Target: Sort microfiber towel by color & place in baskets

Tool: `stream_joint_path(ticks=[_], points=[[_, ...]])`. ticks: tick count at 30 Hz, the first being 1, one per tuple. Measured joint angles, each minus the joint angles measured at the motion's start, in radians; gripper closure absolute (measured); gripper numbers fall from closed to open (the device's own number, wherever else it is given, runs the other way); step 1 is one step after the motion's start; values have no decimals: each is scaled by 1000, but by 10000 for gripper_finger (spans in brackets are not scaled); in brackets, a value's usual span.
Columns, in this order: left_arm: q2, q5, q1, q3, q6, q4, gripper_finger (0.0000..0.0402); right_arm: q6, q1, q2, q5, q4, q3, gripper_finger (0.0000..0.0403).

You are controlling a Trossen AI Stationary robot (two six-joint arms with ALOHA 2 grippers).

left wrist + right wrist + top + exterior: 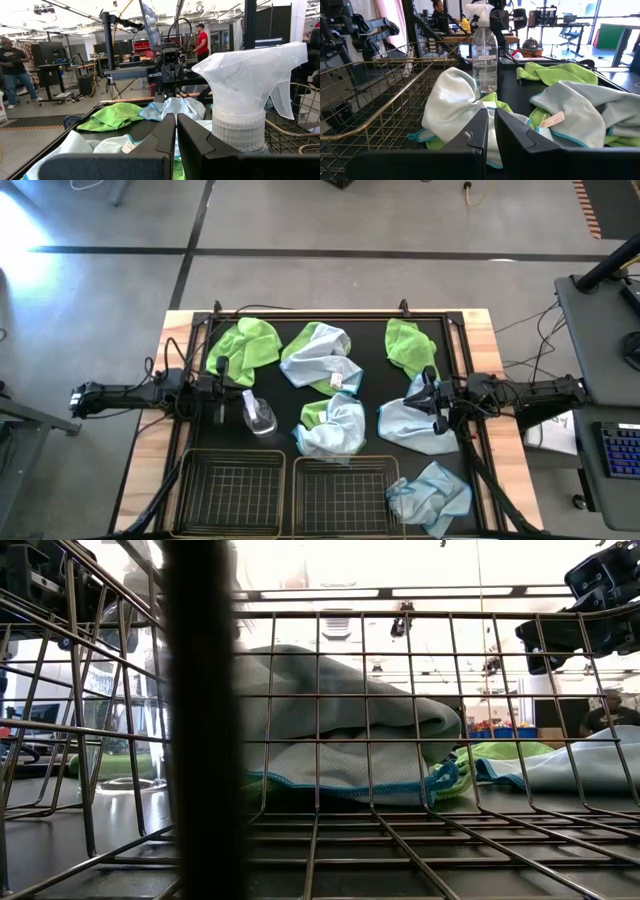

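Observation:
In the high view, lime green towels lie at the far left [246, 342] and far right [408, 344] of the black mat. Pale blue towels lie at the far middle [320, 356] and right [412, 426]. A blue towel over a green one [333, 426] sits mid-mat, and another blue towel [430, 494] lies by the near right corner. Two brass-coloured wire baskets [232, 492] [345, 494] stand at the near edge. My left gripper [228, 390] [176, 127] hovers shut by the spray bottle. My right gripper [418, 395] [491, 122] hovers shut above the right blue towel.
A clear spray bottle [258, 416] [245, 100] [484, 55] stands upright between my left gripper and the middle pile. The low view looks through basket mesh [400, 740]. People stand in the room beyond the table [15, 65].

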Motion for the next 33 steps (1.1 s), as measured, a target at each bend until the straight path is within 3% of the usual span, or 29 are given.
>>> stream_joint_path(ticks=[5,10,22,33], points=[[0,0,0,0,0,0,400,-155,0,-1,2,11,0,374],[0,0,0,0,0,0,400,-199,0,0,2,17,0,374],[0,0,0,0,0,0,400,-102,0,-1,0,40,0,374],[0,0,0,0,0,0,400,-109,0,-1,1,67,0,374]])
